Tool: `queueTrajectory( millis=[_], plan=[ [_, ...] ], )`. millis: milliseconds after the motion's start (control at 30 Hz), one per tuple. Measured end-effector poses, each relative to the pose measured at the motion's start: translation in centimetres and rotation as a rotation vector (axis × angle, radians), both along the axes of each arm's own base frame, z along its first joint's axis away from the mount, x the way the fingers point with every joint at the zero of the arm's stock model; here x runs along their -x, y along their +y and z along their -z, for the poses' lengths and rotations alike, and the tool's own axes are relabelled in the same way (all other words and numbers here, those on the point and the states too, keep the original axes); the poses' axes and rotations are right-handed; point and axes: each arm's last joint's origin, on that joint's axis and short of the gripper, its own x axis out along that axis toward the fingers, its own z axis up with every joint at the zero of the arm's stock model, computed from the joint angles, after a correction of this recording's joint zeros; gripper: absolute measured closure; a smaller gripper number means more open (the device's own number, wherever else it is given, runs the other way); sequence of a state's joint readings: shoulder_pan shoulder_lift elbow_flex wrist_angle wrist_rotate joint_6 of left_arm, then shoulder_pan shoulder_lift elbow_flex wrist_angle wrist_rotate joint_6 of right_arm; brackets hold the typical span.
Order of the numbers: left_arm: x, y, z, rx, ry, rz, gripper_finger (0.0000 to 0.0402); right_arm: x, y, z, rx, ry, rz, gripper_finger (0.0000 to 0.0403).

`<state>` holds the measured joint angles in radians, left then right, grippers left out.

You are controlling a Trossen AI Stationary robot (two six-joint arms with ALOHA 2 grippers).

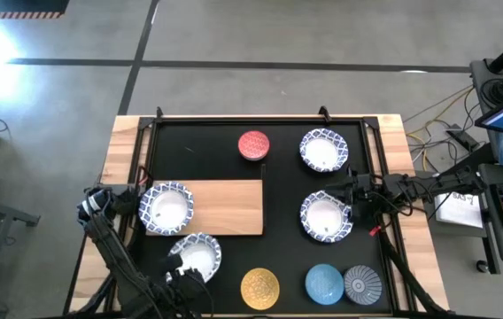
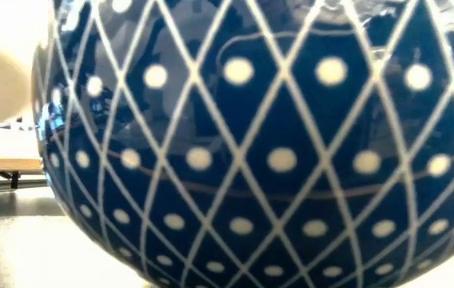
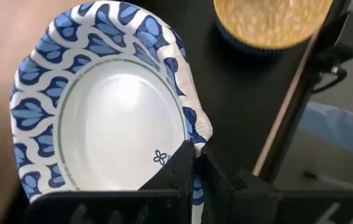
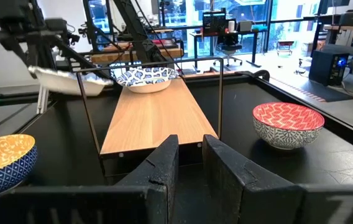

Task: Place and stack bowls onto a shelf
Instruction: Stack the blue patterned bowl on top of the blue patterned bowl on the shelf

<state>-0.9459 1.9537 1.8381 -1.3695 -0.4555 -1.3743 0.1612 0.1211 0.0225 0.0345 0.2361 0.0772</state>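
Note:
The shelf (image 1: 220, 208) is a light-wood board on thin wire legs. A white bowl with a blue patterned rim (image 1: 166, 206) sits on its left end. My left gripper (image 3: 194, 155) is shut on a second such bowl (image 1: 196, 257), held above the table near the shelf's front left corner. Two more white-and-blue bowls (image 1: 323, 149) (image 1: 326, 216) stand on the table's right half, with my right gripper (image 1: 338, 188) between them, open and holding nothing. On the table also stand the red bowl (image 1: 253, 144), the yellow bowl (image 1: 259, 288), the light blue bowl (image 1: 323, 283) and the grey-blue bowl (image 1: 362, 283). My left gripper pinches the bowl's rim (image 3: 192, 134), one finger inside the bowl and one outside. The fingers come slanting down from above. The rim is buckled beside the fingers. In the right wrist view the bowl (image 4: 71, 79) hangs clear of the table, mouth up, at about the height of the shelf (image 4: 151, 115).
The yellow bowl (image 2: 251, 144) stands right before the low camera and fills its view. The table has raised black edges (image 1: 123, 142). The shelf's right part is bare wood. Black tabletop lies free between the red bowl and the shelf.

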Motion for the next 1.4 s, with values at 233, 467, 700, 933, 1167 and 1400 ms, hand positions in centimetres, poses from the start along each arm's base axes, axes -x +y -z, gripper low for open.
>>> queueTrajectory(
  millis=[233,467,700,933,1167,1400],
  plan=[
    [0.7,1.5,-1.4,-0.185,0.032,0.025,0.04,0.0,0.0,0.0,0.001,0.0,-0.001,0.0339],
    [0.3,2.1,-1.8,-0.218,0.022,0.065,0.04,0.0,0.0,0.0,0.001,0.0,0.0,0.0339],
    [-0.1,4.0,-1.2,-0.253,0.05,0.034,0.04,0.0,0.0,0.0,0.001,0.0,0.0,0.0339],
    [1.1,7.8,-0.8,-0.235,0.126,-0.048,0.04,0.0,0.0,0.0,0.0,0.0,0.0,0.0339],
    [5.0,11.9,-0.9,-0.19,0.117,-0.163,0.04,0.0,0.0,0.0,0.001,0.0,0.0,0.0339],
    [6.9,14.0,0.5,-0.174,0.116,-0.217,0.04,0.0,0.0,0.0,0.001,0.0,0.0,0.0339]
  ],
)
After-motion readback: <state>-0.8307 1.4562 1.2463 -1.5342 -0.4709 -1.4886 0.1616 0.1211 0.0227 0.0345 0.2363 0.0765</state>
